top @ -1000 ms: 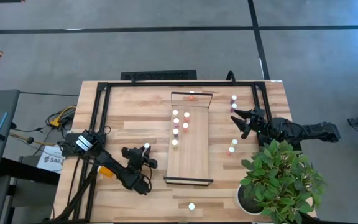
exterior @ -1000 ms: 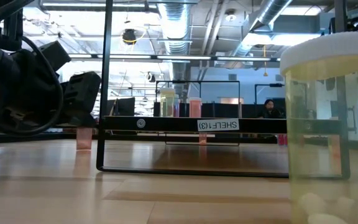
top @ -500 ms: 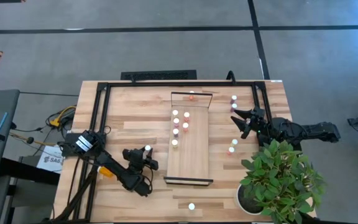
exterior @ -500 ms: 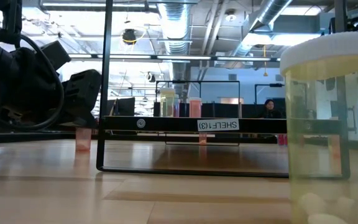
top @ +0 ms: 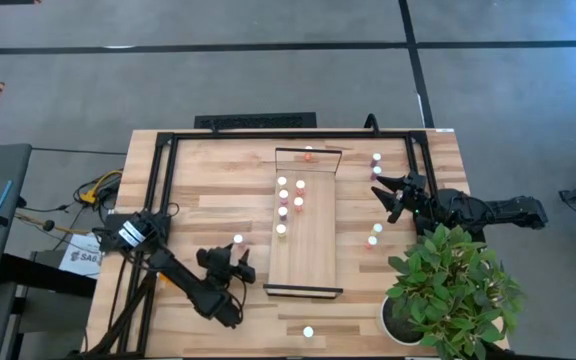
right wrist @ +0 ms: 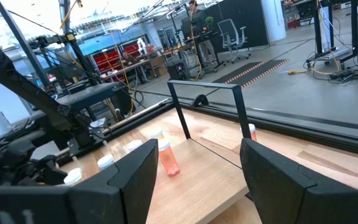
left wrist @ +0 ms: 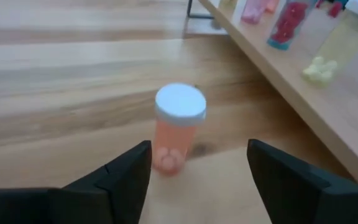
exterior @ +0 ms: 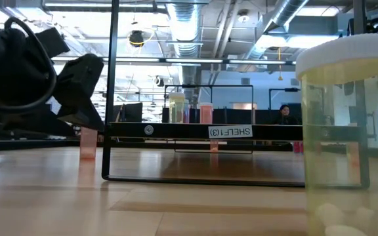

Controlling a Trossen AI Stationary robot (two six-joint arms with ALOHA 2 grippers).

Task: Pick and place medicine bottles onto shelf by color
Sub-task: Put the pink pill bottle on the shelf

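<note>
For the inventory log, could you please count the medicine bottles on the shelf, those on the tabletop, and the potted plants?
Medicine bottles on the shelf: 6
Medicine bottles on the tabletop: 7
Potted plants: 1
Total: 14

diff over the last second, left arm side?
The left end effector let go of the orange bottle and backed away toward the table's near edge; its fingers are now spread, and the bottle stands upright on the tabletop beside the shelf. The right end effector, the shelf's bottles and the plant stayed put.
</note>
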